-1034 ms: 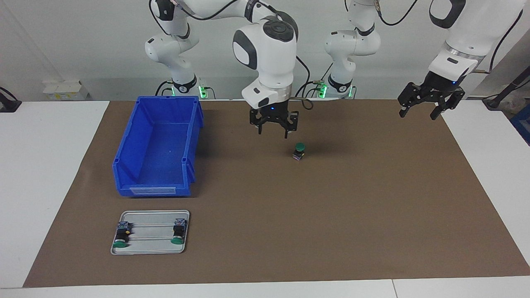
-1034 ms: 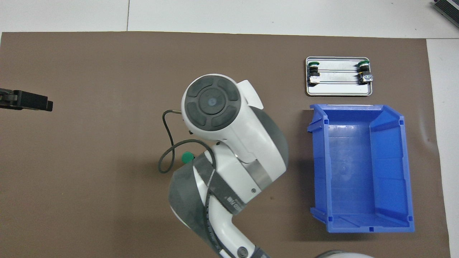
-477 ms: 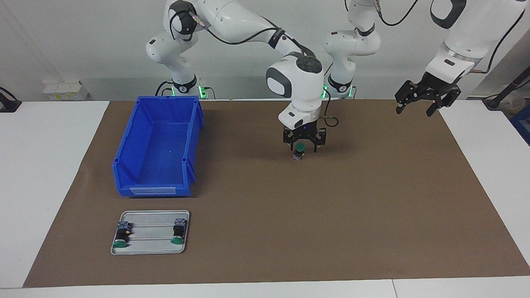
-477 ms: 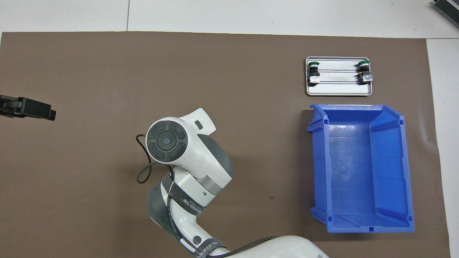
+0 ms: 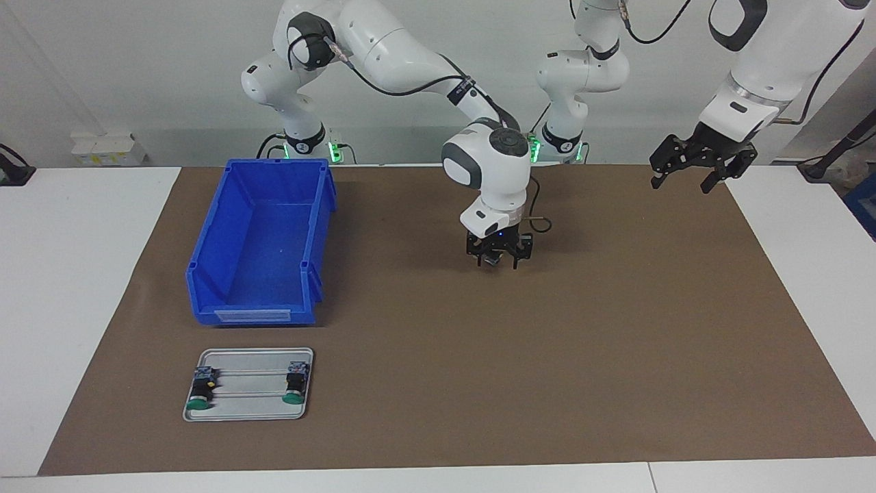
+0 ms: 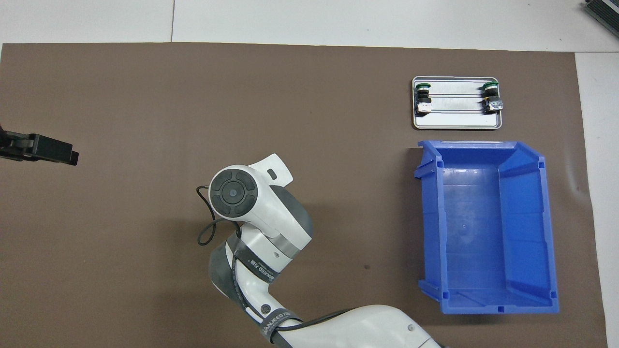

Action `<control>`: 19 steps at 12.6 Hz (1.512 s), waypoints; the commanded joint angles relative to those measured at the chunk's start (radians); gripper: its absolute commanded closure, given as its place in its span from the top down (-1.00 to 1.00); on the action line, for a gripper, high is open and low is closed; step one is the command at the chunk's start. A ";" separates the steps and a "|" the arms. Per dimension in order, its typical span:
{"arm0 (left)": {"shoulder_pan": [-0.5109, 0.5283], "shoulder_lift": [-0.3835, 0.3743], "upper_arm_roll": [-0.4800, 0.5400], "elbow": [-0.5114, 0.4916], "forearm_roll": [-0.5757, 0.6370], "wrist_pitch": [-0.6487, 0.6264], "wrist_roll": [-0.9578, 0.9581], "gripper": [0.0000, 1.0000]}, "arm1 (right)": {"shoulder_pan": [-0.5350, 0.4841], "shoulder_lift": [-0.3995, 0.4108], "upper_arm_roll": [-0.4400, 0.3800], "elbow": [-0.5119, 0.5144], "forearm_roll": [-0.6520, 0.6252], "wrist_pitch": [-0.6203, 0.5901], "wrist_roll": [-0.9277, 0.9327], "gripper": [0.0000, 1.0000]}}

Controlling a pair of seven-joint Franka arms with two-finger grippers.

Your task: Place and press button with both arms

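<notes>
My right gripper (image 5: 497, 263) is low over the brown mat (image 5: 616, 329) in the middle of the table, at the spot where the green-capped button stood. It is open, with a finger on each side of that spot. The gripper hides the button in the facing view. In the overhead view the right arm's wrist (image 6: 233, 192) covers both. My left gripper (image 5: 687, 175) is open and empty, up in the air over the mat's edge at the left arm's end; it also shows in the overhead view (image 6: 57, 150).
An empty blue bin (image 5: 260, 239) stands toward the right arm's end. Farther from the robots than the bin, a metal tray (image 5: 250, 404) holds two other green-capped buttons (image 5: 199, 394) (image 5: 295, 387). White tabletop borders the mat.
My right gripper has moved from beside the button to over it and come down around it. My left gripper has drifted a little toward the robots.
</notes>
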 commanded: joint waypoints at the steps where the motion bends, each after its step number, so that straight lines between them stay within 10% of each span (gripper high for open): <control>1: -0.005 -0.040 -0.008 -0.068 0.054 0.053 0.013 1.00 | 0.000 -0.035 0.007 -0.066 0.069 0.007 0.013 0.72; 19: 0.013 -0.043 -0.005 -0.070 0.054 0.042 0.008 1.00 | -0.007 -0.036 0.008 -0.100 0.215 -0.032 0.295 0.32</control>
